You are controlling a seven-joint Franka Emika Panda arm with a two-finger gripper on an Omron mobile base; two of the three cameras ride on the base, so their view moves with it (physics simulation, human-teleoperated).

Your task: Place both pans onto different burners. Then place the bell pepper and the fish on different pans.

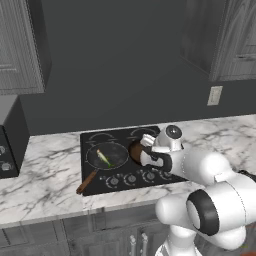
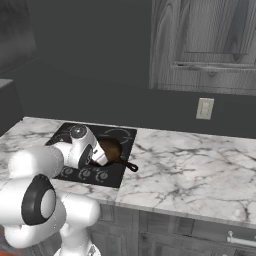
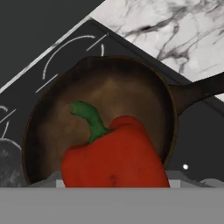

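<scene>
Jaws parted about the width of the red bell pepper [image 3: 114, 153], which sits right at the bottom of the hand view between them; the tips themselves are hidden behind it, so I cannot tell for sure that they are pressing on it, though it looks held. The pepper's green stem curls up and to the left, and the whole thing hangs over the brown pan [image 3: 105, 109].

That brown pan [image 2: 111, 148] sits on the black cooktop [image 1: 95, 142], on its right side, over one of the ring burners [image 3: 70, 48], with its dark handle [image 2: 129, 164] reaching toward the marble surface [image 2: 190, 165] on the right. From the left base view the gripper [image 1: 148, 150] hovers low above this pan [image 1: 135, 151], with the white arm bent over the front edge of the cooktop.

On the left front burner rests the black pan [image 1: 107, 156], its reddish-brown wooden handle [image 1: 86, 182] pointing out over the front of the surface. The slender greenish-yellow fish [image 1: 103, 158] lies inside it, slanted across the middle
</scene>
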